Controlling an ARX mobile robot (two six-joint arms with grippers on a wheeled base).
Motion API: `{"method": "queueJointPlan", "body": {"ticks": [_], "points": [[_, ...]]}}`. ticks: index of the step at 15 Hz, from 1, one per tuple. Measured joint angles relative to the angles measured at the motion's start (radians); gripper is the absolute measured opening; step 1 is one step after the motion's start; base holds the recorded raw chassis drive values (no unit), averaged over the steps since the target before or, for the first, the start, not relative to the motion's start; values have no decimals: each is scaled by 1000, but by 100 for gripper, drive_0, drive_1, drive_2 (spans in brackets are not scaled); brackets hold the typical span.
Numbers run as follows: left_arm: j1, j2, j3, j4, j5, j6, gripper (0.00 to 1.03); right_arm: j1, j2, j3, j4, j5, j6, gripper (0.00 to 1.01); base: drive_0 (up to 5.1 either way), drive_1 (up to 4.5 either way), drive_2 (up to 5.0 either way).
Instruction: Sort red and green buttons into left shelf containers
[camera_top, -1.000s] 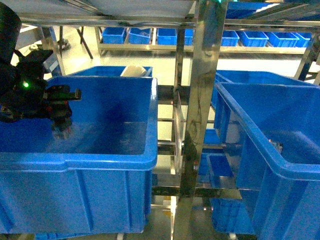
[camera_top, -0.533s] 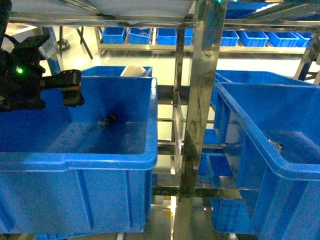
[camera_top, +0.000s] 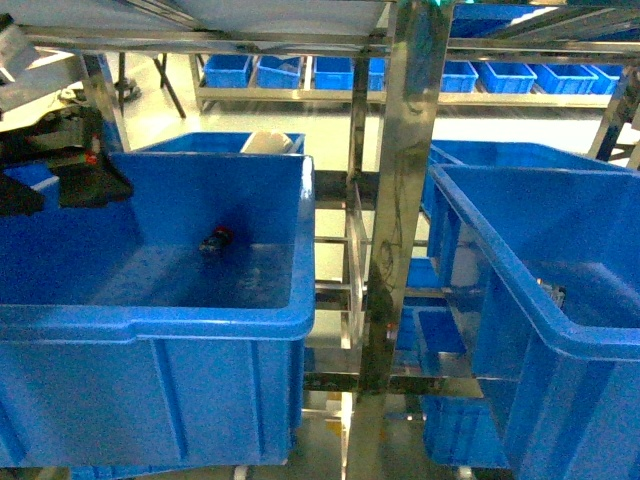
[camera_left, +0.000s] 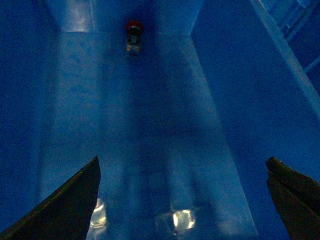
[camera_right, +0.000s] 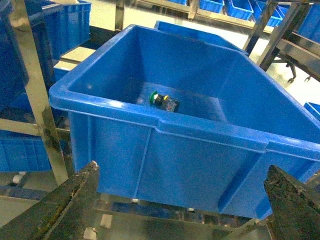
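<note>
our left gripper (camera_left: 182, 200) has lifted back out of the left bin (camera_top: 200, 320), jaws spread wide and empty, leaving the red button (camera_left: 133, 35) on its floor by the far wall, so that drop looks done; the right gripper (camera_right: 182, 200), also agape, faces another bin (camera_right: 210, 135) holding a green button (camera_right: 164, 101).

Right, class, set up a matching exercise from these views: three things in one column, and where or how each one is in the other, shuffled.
Things:
1. red button
2. green button
3. left gripper

Place or state:
A. open, holding nothing
B. lying at the far end of the left bin
C. lying in the bin in the right wrist view

Pairs: 1-B, 2-C, 3-A
</note>
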Motion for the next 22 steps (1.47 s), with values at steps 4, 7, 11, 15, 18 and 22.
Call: {"method": "queueJointPlan", "body": {"ticks": [4, 7, 11, 15, 18, 22], "points": [[111, -425, -365, 198, -103, -40, 98, 0, 0, 0, 0, 0, 0, 98, 0, 0, 0], [82, -782, -568, 144, -203, -86, 98, 0, 0, 0, 0, 0, 0, 98, 0, 0, 0], [1, -1112, -628, 167, -206, -126, 93, 18, -56, 11, -95, 15, 30, 93, 0, 0, 0], [-18, -1218, -793, 290, -203, 47, 38, 53, -193, -5, 33, 32, 183, 38, 0, 0, 0], [-19, -1281, -856, 272, -203, 51, 1, 53, -193, -5, 90, 34, 187, 1, 0, 0, 0], [-19, -1371, -903, 233, -203, 54, 1, 53, -192, 0, 111, 34, 190, 2, 0, 0, 0]]}}
